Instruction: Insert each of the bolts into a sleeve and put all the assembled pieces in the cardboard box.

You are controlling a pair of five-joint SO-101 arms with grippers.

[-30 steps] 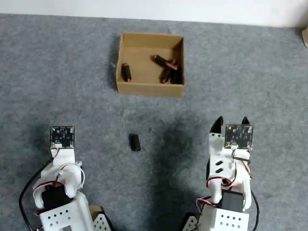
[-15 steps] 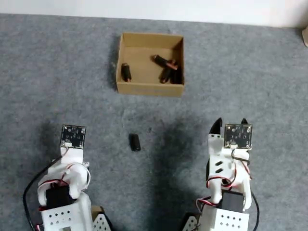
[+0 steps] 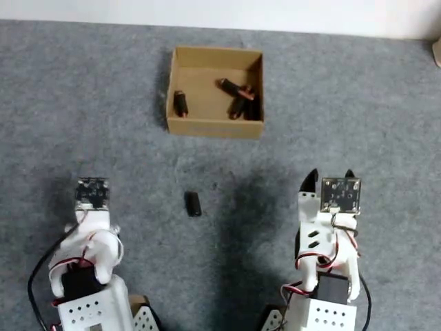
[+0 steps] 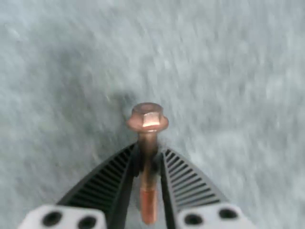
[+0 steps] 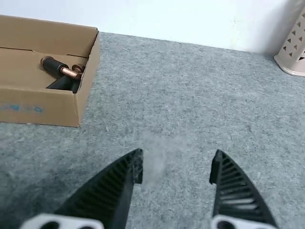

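On grey carpet, left tool grips copper bolt.

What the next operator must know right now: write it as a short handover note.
Left gripper: shut on a copper bolt, above the carpet.
Right gripper: open, empty.
One loose sleeve lies on the carpet in front of the cardboard box.
Done: assembled pieces lie in the cardboard box.
Left to do: push the held bolt into the loose sleeve, then box that piece.
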